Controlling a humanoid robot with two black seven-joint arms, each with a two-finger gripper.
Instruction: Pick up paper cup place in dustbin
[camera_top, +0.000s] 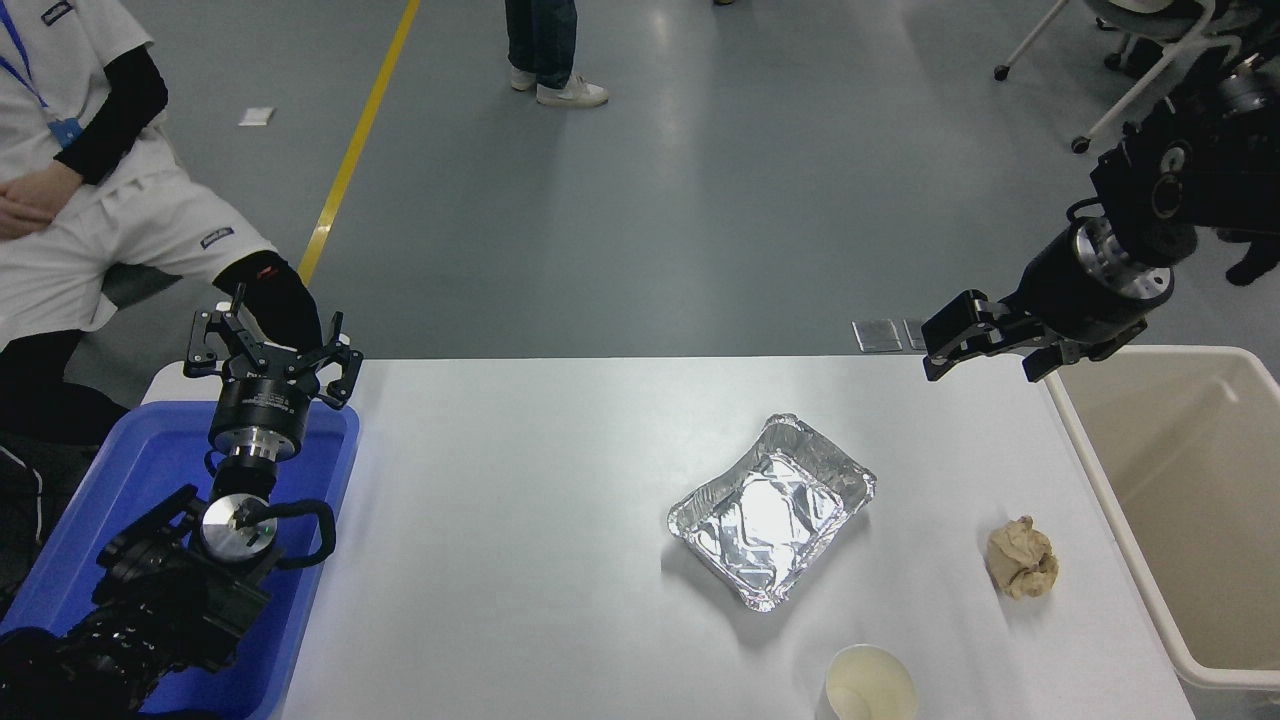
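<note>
The small cream-white paper cup (871, 684) stands upright at the table's near edge, right of the middle. The large beige dustbin (1118, 520) stands beside the table's right edge. My right gripper (985, 352) is open and empty, raised above the table's far right corner, far from the cup. My left gripper (270, 345) is open and parked over the blue bin at the lower left.
A silver foil tray (772, 510) lies mid-table. A crumpled tan paper ball (1022, 558) lies near the dustbin's side. A blue plastic bin (120, 540) is at the left edge. A seated person (90, 200) is at the far left; another person's legs (545, 50) stand beyond.
</note>
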